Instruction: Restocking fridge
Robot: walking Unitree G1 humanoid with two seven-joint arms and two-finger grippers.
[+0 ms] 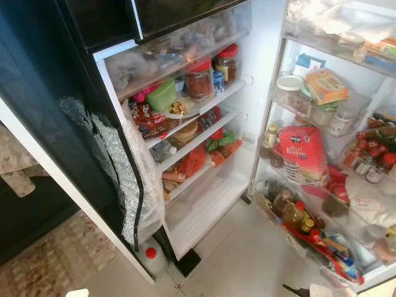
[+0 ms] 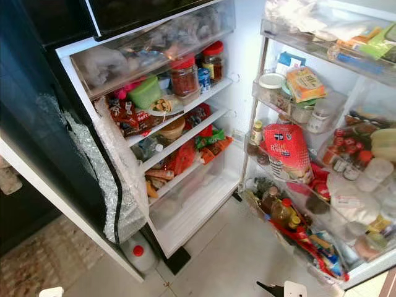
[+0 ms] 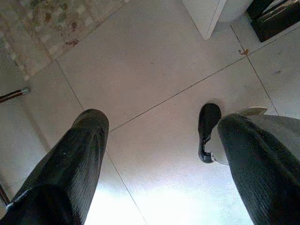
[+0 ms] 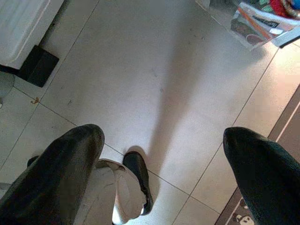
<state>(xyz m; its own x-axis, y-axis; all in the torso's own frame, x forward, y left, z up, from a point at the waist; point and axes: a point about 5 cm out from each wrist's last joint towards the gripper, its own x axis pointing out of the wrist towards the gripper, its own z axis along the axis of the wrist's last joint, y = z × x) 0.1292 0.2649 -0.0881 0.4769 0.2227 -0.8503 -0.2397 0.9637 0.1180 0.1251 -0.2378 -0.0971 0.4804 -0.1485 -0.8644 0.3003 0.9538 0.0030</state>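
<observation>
Red-lidded jars (image 1: pixel 199 79) are sitting near the right end of the open fridge's (image 1: pixel 204 204) upper shelf; a red bag (image 2: pixel 286 151) is standing in the door rack. Left wrist: left pincer (image 3: pixel 164 154) is hanging wide open, empty, over floor tiles (image 3: pixel 154 61). Right wrist: right pincer (image 4: pixel 161 154) is likewise gaping, empty.

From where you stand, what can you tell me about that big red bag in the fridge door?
The big red plastic bag stands upright on a middle shelf of the open fridge door, behind the shelf's clear rail. It looks full and soft, with white lettering and a pale printed panel on its front. A small yellow-capped bottle stands beside it, and red packets crowd its lower side.
</observation>
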